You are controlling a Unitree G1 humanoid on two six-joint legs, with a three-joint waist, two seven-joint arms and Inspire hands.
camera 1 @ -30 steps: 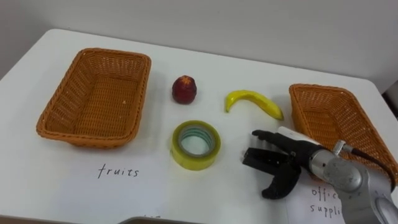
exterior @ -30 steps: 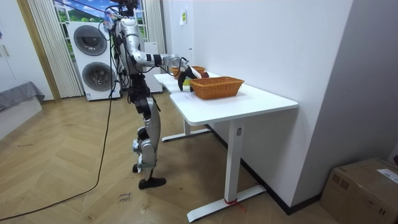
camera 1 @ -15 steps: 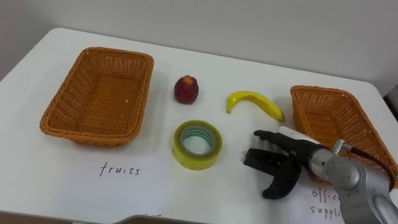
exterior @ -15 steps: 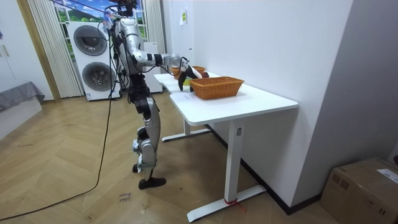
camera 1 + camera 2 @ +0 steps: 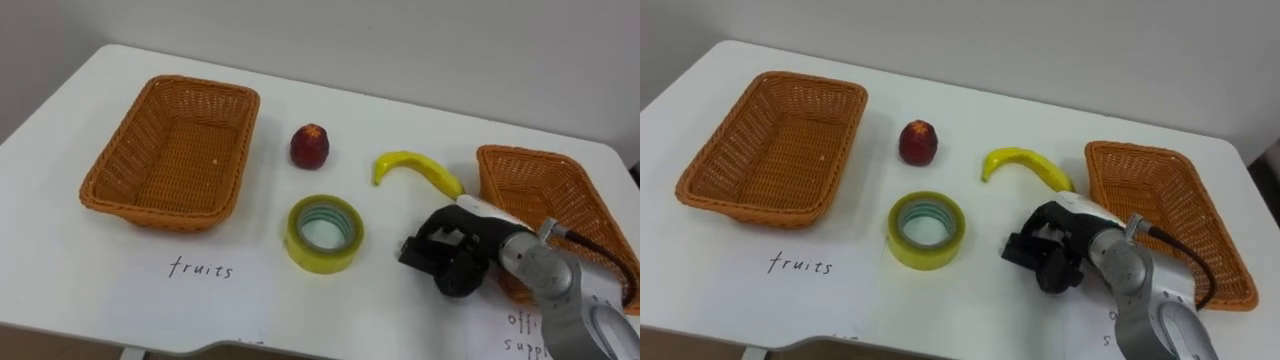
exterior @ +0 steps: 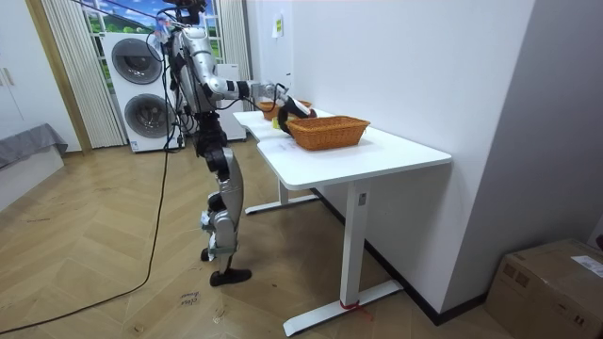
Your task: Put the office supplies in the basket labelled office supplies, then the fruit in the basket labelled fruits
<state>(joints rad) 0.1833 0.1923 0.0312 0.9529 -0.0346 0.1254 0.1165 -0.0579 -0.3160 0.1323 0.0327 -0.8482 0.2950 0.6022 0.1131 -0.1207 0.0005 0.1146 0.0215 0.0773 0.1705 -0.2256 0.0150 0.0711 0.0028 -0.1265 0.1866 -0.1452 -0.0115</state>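
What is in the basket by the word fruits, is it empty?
Empty. The left basket shows only bare wicker inside; the red fruit, banana and tape roll lie on the table outside it.

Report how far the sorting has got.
Done: nothing yet. The fruits basket and the right basket both sit empty. In hand: nothing yet; the right hand is down at the table between the tape roll and the right basket, fingers closing around a black block-like object. Left: the red fruit and the banana go to the fruits basket, the tape roll and the black object to the right basket.
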